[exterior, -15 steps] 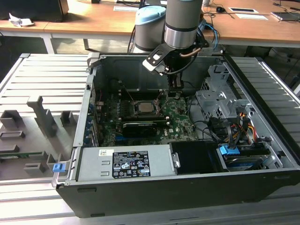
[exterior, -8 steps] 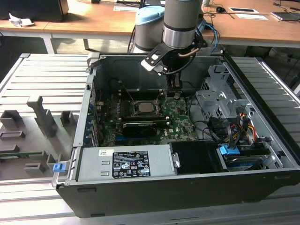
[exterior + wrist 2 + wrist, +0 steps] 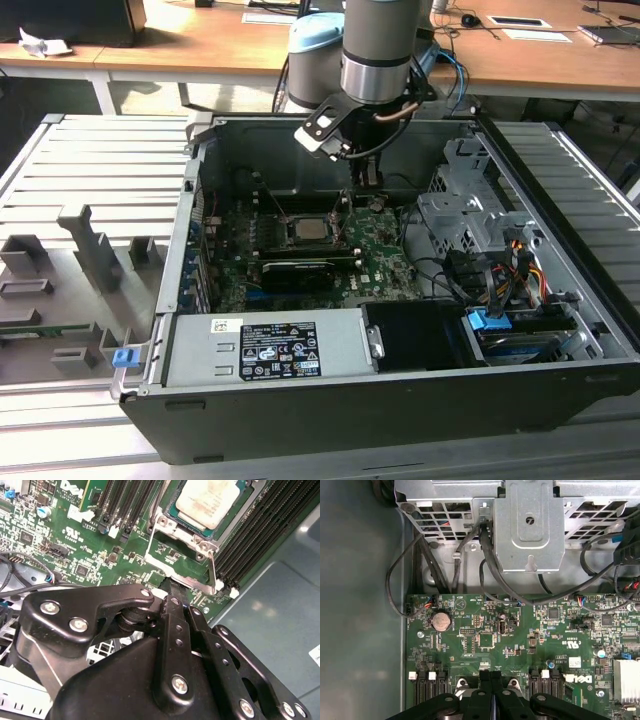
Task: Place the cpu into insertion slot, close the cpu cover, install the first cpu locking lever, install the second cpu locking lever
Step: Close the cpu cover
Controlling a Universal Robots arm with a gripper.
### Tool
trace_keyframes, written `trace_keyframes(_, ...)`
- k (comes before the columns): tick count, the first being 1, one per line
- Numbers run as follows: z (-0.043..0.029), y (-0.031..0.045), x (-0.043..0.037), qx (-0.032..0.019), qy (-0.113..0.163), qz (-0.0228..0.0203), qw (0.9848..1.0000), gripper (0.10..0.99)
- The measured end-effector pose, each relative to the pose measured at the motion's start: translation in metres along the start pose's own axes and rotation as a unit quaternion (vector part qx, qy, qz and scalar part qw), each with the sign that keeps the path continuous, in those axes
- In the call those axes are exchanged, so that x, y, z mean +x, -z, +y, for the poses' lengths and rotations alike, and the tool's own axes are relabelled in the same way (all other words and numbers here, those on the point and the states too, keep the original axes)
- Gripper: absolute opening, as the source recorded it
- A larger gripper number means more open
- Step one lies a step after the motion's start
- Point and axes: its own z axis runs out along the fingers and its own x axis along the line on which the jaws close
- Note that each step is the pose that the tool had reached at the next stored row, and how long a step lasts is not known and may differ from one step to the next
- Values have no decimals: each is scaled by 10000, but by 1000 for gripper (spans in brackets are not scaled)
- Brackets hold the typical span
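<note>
Closed up tight, the pincer (image 3: 171, 587) has its two black fingers (image 3: 484, 690) pressed side by side with no gap between them in both wrist views. Its tips sit against the near rail of the cpu cover (image 3: 172, 527). None of that metal is nipped between them.

Cover: a thin silver-grey frame with a cut-out centre, swung off the socket to the pincer's side. Green board shows through its opening, so it is not closed.

Just past the cover lies the cpu (image 3: 207, 500), a flat square chip with a silvery-tan top carrying pale smudges. It sits level inside the insertion slot (image 3: 171, 514), whose dark rim frames it on the sides that show. In the exterior view the chip (image 3: 306, 229) is near the middle of the motherboard (image 3: 385, 255), with the pincer (image 3: 366, 185) hanging just beyond it, toward the back wall of the computer case (image 3: 330, 425).

Surroundings:
- Long black memory slots (image 3: 260, 525) run along both sides of the socket.
- In the first wrist view, a round coin cell (image 3: 441, 621) sits on the board beyond the fingertips.
- Farther out in that view stands a grey metal drive cage (image 3: 530, 525), with black cables (image 3: 400, 580) looping down from it.
- In the exterior view, a labelled power supply (image 3: 265, 350) lies along the near side of the case.
- The case stands on a ridged metal table (image 3: 90, 160), with wooden desks (image 3: 200, 45) behind.
</note>
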Motion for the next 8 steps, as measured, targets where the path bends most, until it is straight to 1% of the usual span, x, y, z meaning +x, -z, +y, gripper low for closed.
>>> trace_keyframes(5,-60,1,0,0,-1,0,10000,106)
trace_keyframes(8,-147,-6,-1,0,0,0,10000,106)
